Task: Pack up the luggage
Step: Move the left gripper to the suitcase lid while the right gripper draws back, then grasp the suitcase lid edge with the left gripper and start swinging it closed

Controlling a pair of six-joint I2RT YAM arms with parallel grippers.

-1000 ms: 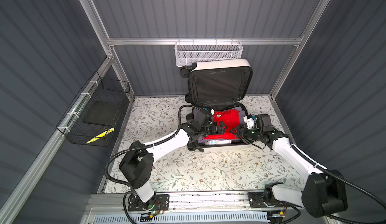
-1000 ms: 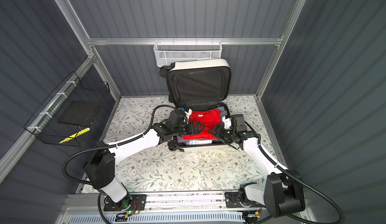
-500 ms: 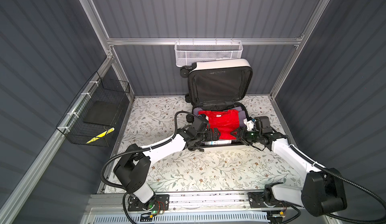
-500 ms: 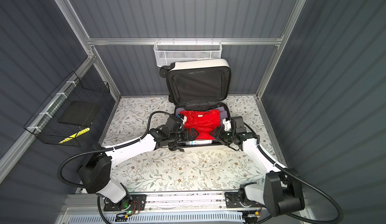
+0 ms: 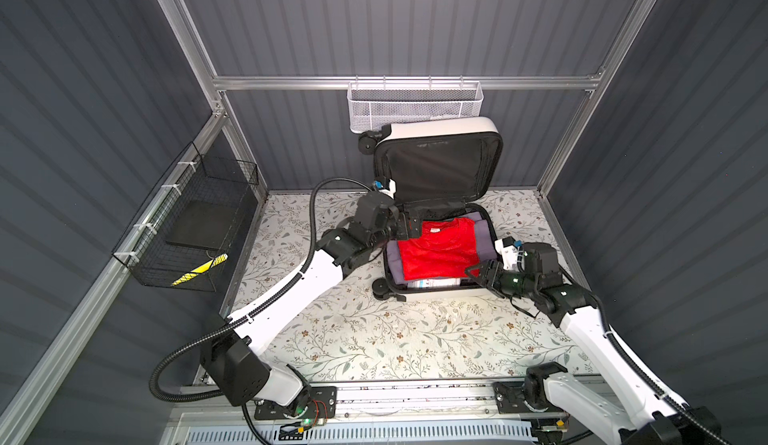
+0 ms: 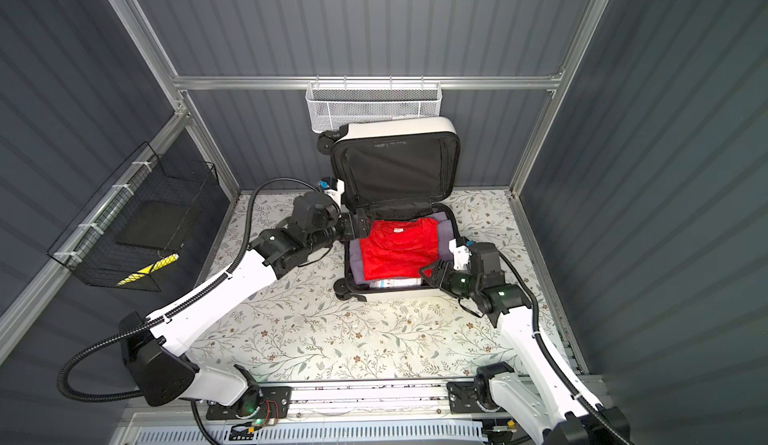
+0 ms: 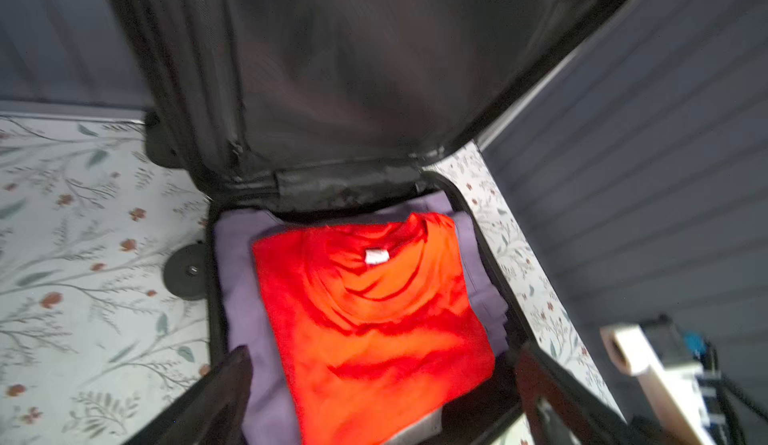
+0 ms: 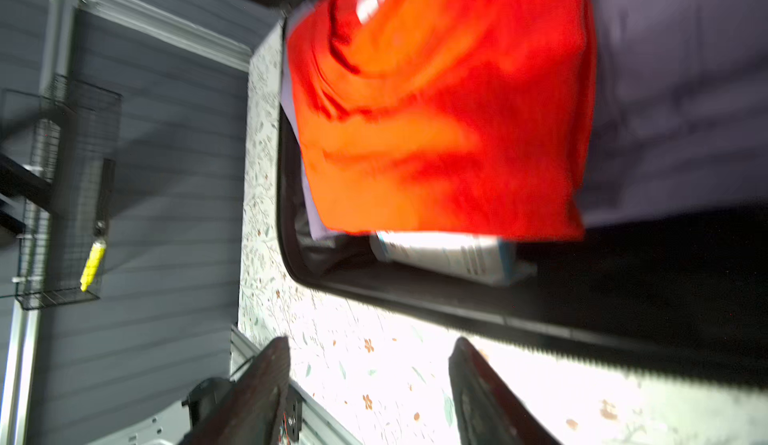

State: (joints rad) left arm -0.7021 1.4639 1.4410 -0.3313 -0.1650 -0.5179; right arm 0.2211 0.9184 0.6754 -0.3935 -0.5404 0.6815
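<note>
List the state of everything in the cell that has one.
luggage, open, lid standing upright.
red shirt, folded, lying on top in the base.
purple garment, folded, under the red shirt.
left gripper, jaws open, empty.
right gripper, jaws open, empty.
black wire basket, holding a yellow-and-black item.

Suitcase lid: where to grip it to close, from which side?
Probably the luggage lid's free top rim, the white shell edge opposite the hinge. Come from the left side: the lid stands upright near the back wall, leaving little room behind.
</note>
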